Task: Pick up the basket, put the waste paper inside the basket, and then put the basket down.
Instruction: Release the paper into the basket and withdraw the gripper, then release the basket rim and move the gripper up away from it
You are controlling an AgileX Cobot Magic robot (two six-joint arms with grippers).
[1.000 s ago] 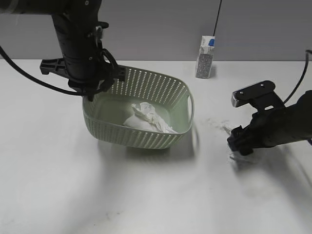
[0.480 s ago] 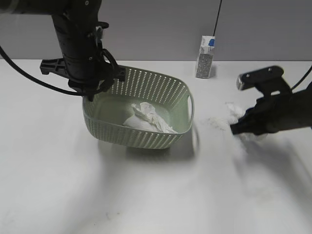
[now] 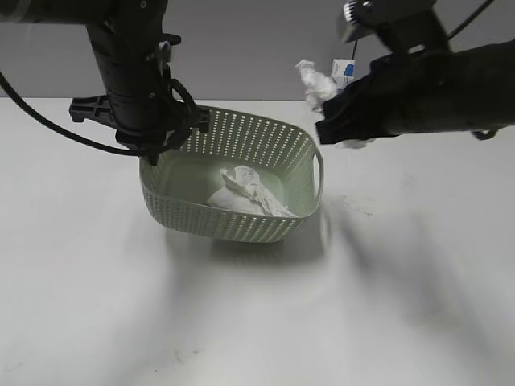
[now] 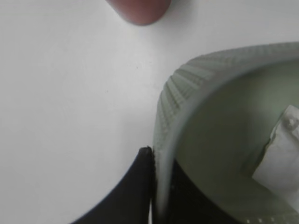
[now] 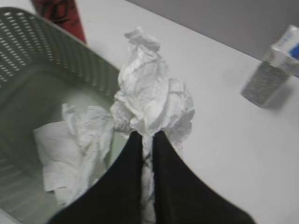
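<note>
The pale green perforated basket (image 3: 273, 161) hangs tilted above the white table, held by its left rim. My left gripper (image 3: 153, 149) is shut on that rim (image 4: 163, 154). A crumpled white paper wad (image 3: 241, 193) lies inside the basket; it also shows in the right wrist view (image 5: 70, 144). My right gripper (image 3: 326, 121) is shut on another white waste paper wad (image 3: 315, 83) and holds it in the air above the basket's right rim. In the right wrist view the held wad (image 5: 152, 100) hangs over the basket's edge (image 5: 56, 51).
A small white-and-blue carton (image 3: 344, 71) stands at the back of the table, partly hidden behind my right arm; it shows in the right wrist view (image 5: 275, 65). A reddish-brown round thing (image 4: 138, 10) lies at the left wrist view's top edge.
My right gripper has lifted the paper wad off the table at the right and carried it up and left, to above the basket's right rim. The left arm and basket have stayed put.
</note>
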